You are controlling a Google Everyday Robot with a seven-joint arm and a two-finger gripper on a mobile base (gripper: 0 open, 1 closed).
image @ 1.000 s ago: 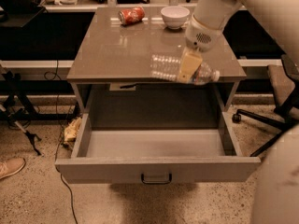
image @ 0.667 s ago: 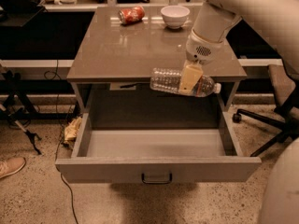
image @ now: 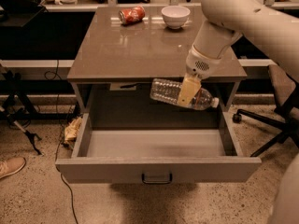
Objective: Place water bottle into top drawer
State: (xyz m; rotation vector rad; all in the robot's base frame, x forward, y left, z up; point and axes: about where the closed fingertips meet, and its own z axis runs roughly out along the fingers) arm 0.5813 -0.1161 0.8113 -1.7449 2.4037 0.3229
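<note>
Grips bottle (image: 166,91) in gripper (image: 187,94), clamped shut across the label band (only the near, tan finger (image: 186,88) in view, laid over the bottle's front). Holds bottle clear in the air, close to horizontal and slightly tilted: cap (image: 216,102) lower, toward the right of the view; base higher, toward the left. Located just in front of and below the front edge of table (image: 140,50), above the rear right part of drawer (image: 159,168), touching neither. Reaches down to it with white arm (image: 224,22) from the upper right of the view, passing over the table's right edge.

Drawer condition: pulled out toward the camera, grey floor and side walls exposed, flat front panel nearest, dark handle (image: 157,178) at panel centre.

On the tabletop, at the far edge: red can (image: 131,15), lying on its side, and white bowl (image: 175,16), upright, just right of the can, not touching. Both well apart from the bottle.

On the floor: chair (image: 275,111) to the right of the table; tan shoe (image: 10,167) at the left edge of the view; crumpled paper (image: 72,129) beside the drawer's left wall.
</note>
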